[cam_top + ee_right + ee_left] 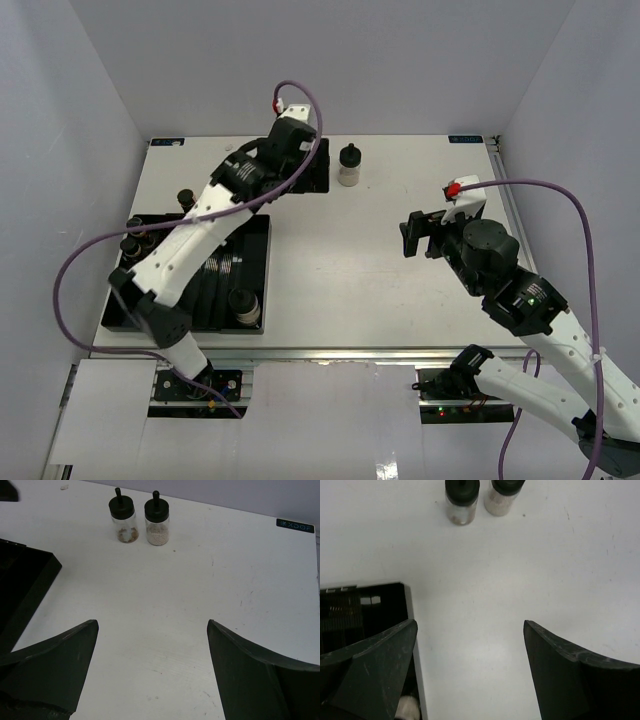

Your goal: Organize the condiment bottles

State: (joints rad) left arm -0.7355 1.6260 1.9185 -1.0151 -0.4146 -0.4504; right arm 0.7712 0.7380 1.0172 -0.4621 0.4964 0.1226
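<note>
Spreading across the frame, the white table [380, 290] carries a black tray [262, 265] at left, one squat bottle [244, 306] in its lower right corner. Left pincer [469, 624] and right pincer [152, 622] both gape, released; two powder bottles [157, 524] stand together at upper centre.

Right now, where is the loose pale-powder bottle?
Top view: the pale-powder bottle stands upright near the far edge of the table, about centre; another loose bottle stands beside it.

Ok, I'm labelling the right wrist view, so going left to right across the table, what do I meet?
black plastic tray → black-capped clear bottle with brownish contents → black-capped clear bottle with pale powder → small blue XDOF label at the table's far right edge.
</note>
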